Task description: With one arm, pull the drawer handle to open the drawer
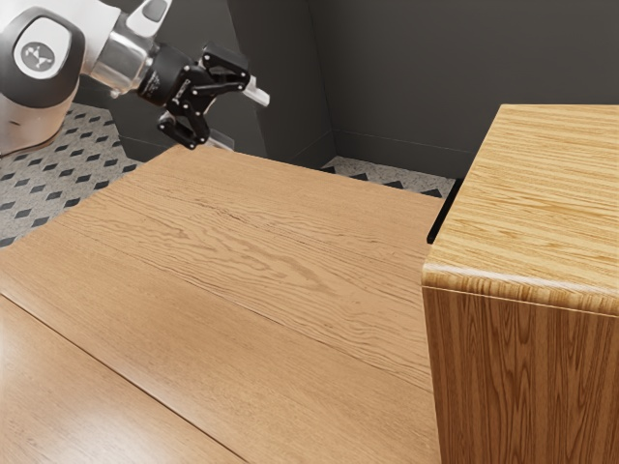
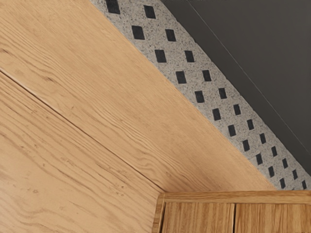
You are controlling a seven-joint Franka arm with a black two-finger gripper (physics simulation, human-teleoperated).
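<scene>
wooden drawer cabinet (image 1: pixel 542 222) stands closest, on the exterior view's right, resting on the broad oak table (image 1: pixel 242 290). franka arm (image 1: pixel 116 58) comes in from the upper left, above the table's far corner. its gripper (image 1: pixel 238 118) hangs in the air with both fingers spread and nothing between them. drawer handle (image 1: pixel 442 216), a thin dark bar, sits on the cabinet face turned toward the arm, its long axis level along that face, well apart from the gripper.
</scene>
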